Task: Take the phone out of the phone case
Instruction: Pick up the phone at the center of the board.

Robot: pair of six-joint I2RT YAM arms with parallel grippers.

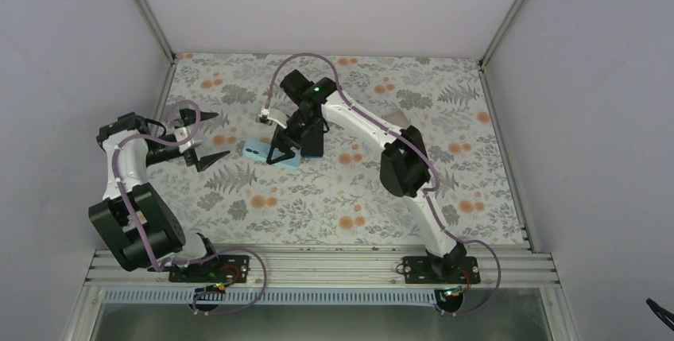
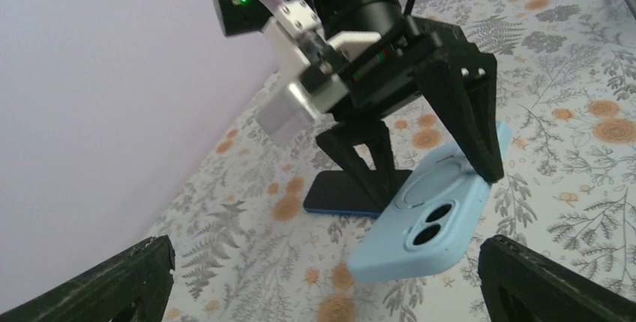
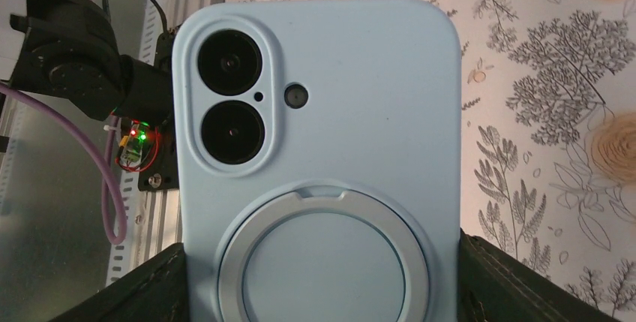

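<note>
Evidently early: I'm clamping phone, seemingly still inside phone case, with right claw; left claw gaping, empty.

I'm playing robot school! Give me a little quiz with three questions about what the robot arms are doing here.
1. True or false: the right gripper grips the light-blue phone by its two long edges.
2. What lies on the table behind that phone? A) a dark phone with a blue rim B) a spoon C) a cup
3. Fill in: the left gripper is ___ and holds nothing.
Key: 1 true. 2 A. 3 open.
</note>
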